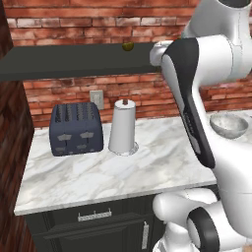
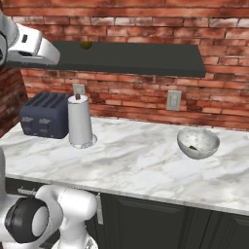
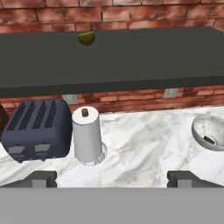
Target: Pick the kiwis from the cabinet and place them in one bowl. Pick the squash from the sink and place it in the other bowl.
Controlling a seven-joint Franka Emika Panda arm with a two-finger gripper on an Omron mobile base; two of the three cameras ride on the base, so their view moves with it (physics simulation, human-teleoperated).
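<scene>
Brick-backed marble desk (image 3: 144,144) lies below the end effector (image 3: 111,178), whose fingers stand wide apart and empty, while the olive-green kiwi (image 3: 86,37) rests atop the cabinet (image 3: 131,57), ahead, above and slightly left

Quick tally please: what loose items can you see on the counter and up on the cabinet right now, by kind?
Kiwis on the cabinet: 1
Bowls: 1, pale speckled, something small and dark inside
Toasters: 1
Paper-towel rolls: 1
Total: 4
</scene>
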